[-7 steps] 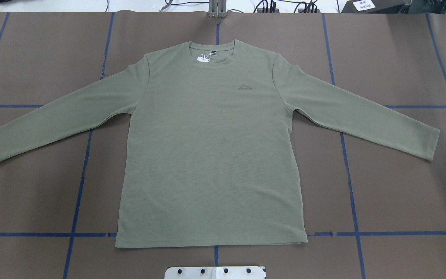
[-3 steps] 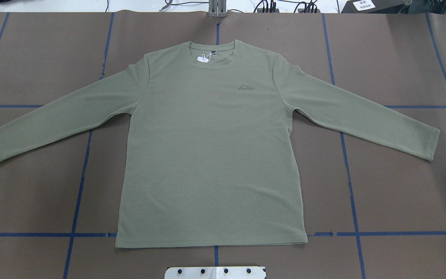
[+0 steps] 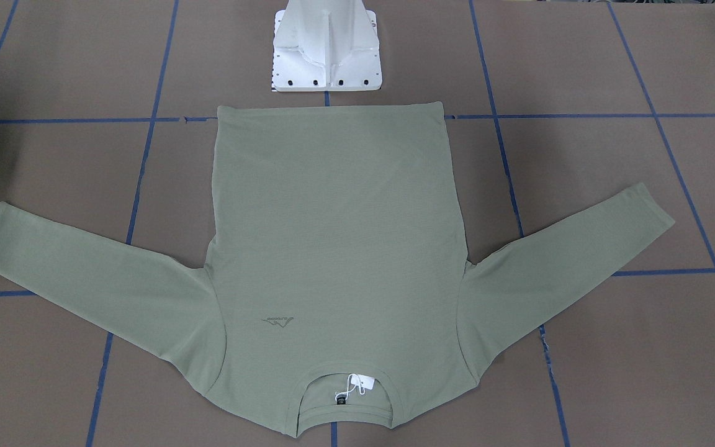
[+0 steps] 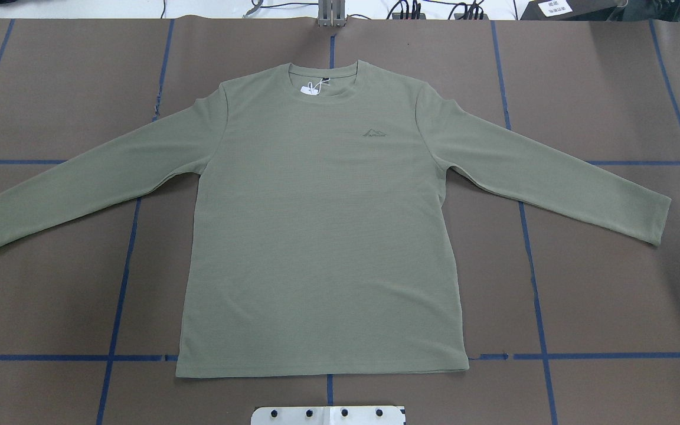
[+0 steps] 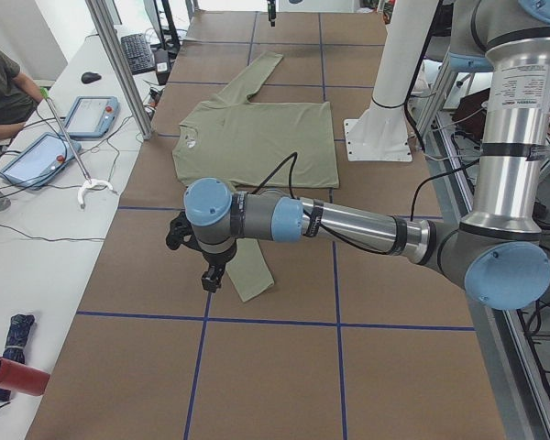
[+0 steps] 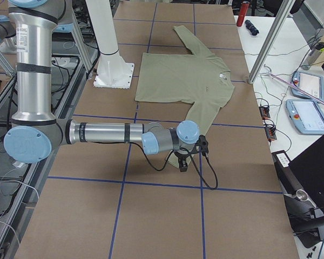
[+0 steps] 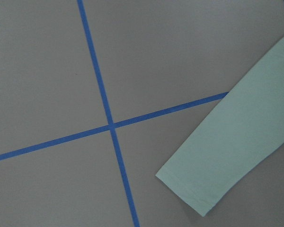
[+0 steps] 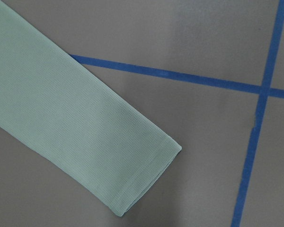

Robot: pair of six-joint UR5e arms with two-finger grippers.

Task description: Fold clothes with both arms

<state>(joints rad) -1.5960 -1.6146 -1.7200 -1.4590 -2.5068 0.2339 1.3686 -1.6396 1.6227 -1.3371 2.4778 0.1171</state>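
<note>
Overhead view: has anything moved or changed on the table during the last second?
Nothing visibly changed. The shirt lies flat and spread out on the table, in the same place as before.

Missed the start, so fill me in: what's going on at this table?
A sage-green shirt lies flat and face up on the table, both sleeves spread out, with no fold made yet. Two robot arms reach low over the table: the left pincer hangs near the left-side cuff, and the right pincer hangs near the right-side cuff. Both cuffs lie flat and ungripped. Both pincers are open.
</note>
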